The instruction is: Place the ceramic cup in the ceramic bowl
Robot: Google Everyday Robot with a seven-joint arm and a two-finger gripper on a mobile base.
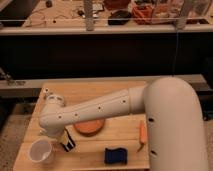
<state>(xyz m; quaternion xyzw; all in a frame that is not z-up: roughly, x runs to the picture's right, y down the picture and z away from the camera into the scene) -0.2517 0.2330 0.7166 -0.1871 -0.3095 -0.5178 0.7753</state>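
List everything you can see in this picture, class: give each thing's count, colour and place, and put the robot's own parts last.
ceramic cup: one, white, upright at the front left corner of the table, mouth open upward.
ceramic bowl: one, orange-terracotta, near the middle of the table, partly hidden by the arm.
folded cloth: one, blue, at the front edge, right of the cup.
carrot-like stick: one, orange, right side of the table, beside the arm's base.
wooden table: one, light wood, holds all of the above.
shelf: one, pale, across the back, with cluttered items too unclear to name.
robot arm: one, white, reaching from the right to the left over the table.
gripper: one, white, pointing down just right of the cup.
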